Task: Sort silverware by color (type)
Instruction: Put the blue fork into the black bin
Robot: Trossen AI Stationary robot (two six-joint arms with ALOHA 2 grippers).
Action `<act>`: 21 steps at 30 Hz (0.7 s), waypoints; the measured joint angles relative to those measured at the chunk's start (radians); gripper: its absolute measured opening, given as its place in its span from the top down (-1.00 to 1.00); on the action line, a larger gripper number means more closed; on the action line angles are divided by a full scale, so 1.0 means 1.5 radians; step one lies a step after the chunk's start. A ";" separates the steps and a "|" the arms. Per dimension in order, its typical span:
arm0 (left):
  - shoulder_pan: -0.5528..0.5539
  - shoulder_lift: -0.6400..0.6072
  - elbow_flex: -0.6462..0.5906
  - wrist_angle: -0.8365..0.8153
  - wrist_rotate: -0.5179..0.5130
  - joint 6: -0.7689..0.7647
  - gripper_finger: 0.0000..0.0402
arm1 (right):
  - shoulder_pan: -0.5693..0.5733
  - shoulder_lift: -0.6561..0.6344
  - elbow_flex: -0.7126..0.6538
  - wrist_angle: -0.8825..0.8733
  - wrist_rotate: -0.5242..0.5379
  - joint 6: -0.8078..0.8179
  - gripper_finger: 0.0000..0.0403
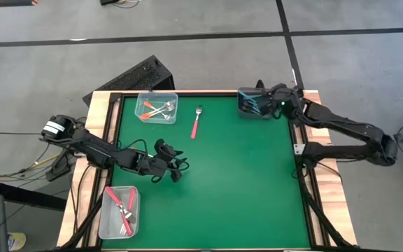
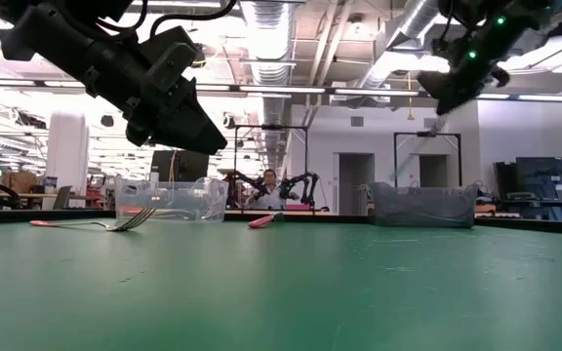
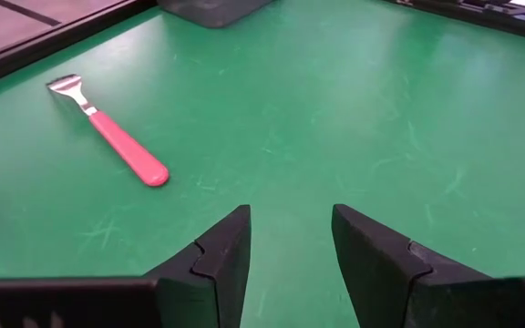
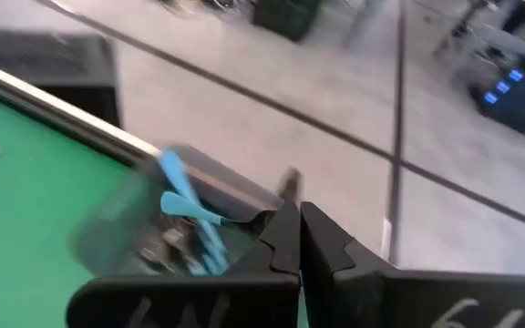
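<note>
A red-handled fork [image 1: 196, 123] [image 3: 117, 141] lies flat on the green mat near the far edge. My left gripper [image 1: 172, 165] [image 3: 290, 246] hovers open above the mat, on the near side of that fork and pointing toward it. My right gripper [image 1: 257, 105] [image 4: 299, 232] is shut on a blue-handled utensil, raised over the dark bin [image 1: 252, 110] that holds blue-handled forks [image 4: 190, 219]. In the low view another fork [image 2: 100, 223] lies flat on the mat at the left.
A clear bin [image 1: 156, 107] with orange-handled forks stands at the far left of the mat. A second clear bin [image 1: 119, 210] with red-handled forks sits at the near left edge. The middle and right of the mat [image 1: 243, 182] are bare. A wooden rim [image 1: 96, 133] frames the table.
</note>
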State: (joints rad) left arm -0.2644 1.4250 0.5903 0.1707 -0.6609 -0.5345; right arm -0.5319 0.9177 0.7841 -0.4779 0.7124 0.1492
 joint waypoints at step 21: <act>0.050 0.000 0.000 0.004 0.008 0.006 0.30 | -0.078 0.153 0.000 0.008 -0.063 -0.010 0.80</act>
State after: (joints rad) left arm -0.1897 1.4250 0.5903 0.1768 -0.6494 -0.5249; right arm -0.6484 1.1471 0.7841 -0.4661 0.6182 0.1347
